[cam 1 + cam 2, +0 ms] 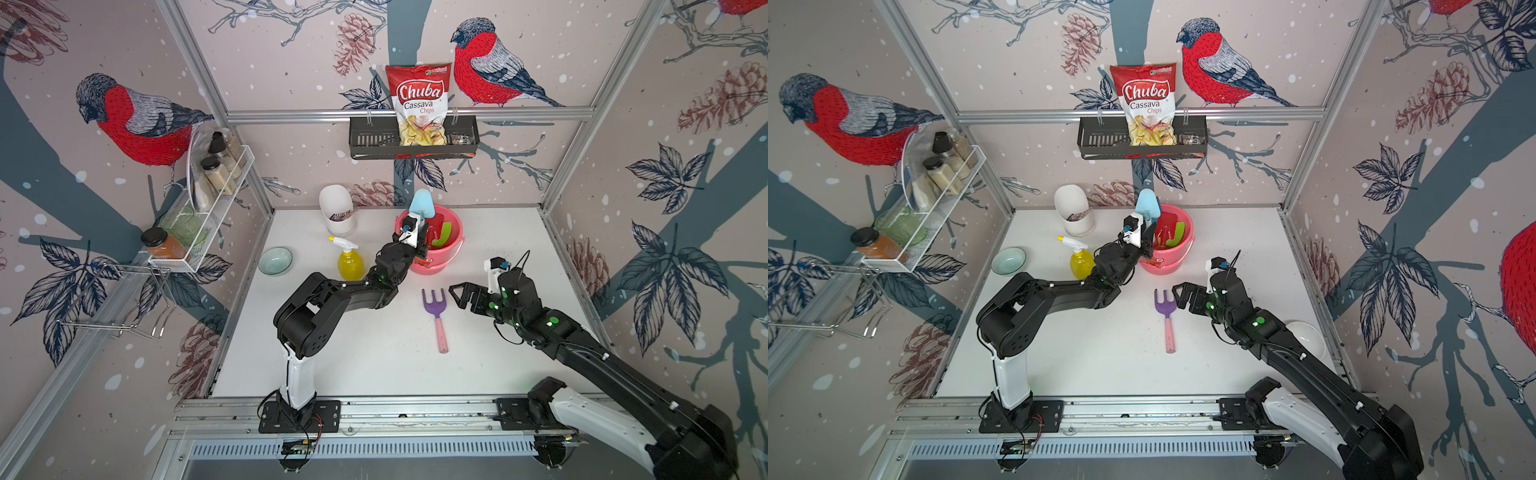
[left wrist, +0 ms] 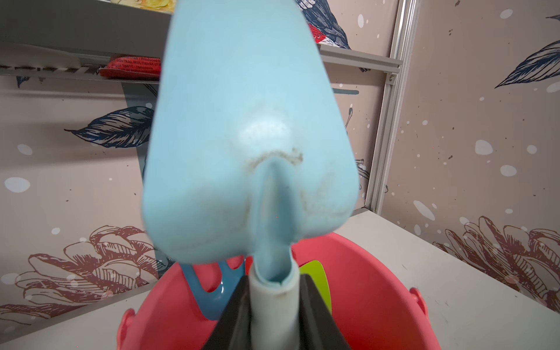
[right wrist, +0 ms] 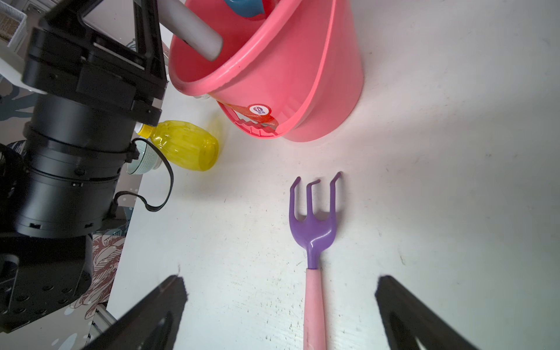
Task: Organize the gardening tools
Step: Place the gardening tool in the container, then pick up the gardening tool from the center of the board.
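left gripper (image 2: 274, 278) grips the pale handle of the light-blue shovel (image 1: 422, 203), blade up, over the pink bucket (image 1: 451, 253); a green shovel (image 1: 442, 235) stands inside it; right gripper (image 3: 281, 281) hangs wide open by the purple fork (image 3: 312, 224), which lies flat on the worktop (image 1: 374, 353); the yellow spray bottle (image 1: 349, 262) stands upright near the bucket

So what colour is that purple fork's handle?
Pink plastic handle, clearest in the right wrist view.

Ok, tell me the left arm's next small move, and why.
Probably open the left gripper: it holds the light-blue shovel by its handle, blade up, with the handle end already inside the pink bucket beside the green shovel and blue fork, so letting go should drop it in.
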Available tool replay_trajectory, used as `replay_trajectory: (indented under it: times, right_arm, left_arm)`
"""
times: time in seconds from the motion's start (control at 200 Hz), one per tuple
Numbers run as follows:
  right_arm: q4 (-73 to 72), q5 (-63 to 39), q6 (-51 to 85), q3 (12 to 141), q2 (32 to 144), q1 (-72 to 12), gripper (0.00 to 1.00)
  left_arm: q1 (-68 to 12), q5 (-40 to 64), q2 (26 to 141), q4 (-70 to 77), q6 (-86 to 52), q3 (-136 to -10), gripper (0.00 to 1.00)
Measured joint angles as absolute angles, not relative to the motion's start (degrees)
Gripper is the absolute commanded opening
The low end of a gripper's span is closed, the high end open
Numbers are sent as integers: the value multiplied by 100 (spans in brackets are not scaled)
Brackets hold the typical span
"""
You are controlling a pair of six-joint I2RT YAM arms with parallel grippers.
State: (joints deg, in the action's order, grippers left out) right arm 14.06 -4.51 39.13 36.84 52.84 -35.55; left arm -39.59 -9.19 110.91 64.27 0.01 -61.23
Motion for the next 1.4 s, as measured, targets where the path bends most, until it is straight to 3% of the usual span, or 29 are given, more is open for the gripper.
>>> replay_trajectory:
  times: [0.115,0.715,0.925,1.401]
  right_arm:
    - [1406,-451,3916,3684,5312,-3586,100]
    - [1385,-469,3957,3638,5531,-3736,100]
    - [1420,-469,3957,3632,5972,-3900,100]
    - [1988,-292,3892,4193,7887,-4890,95]
  left_arm:
    - [-3931,-923,11104,6431,3,-6141,58]
    - [-3918,-928,10728,6532,38,-5909,80]
    - [-3918,-919,9837,6335,-185,-5312,98]
    - [-4069,-1212,6965,3981,-1037,-3470,99]
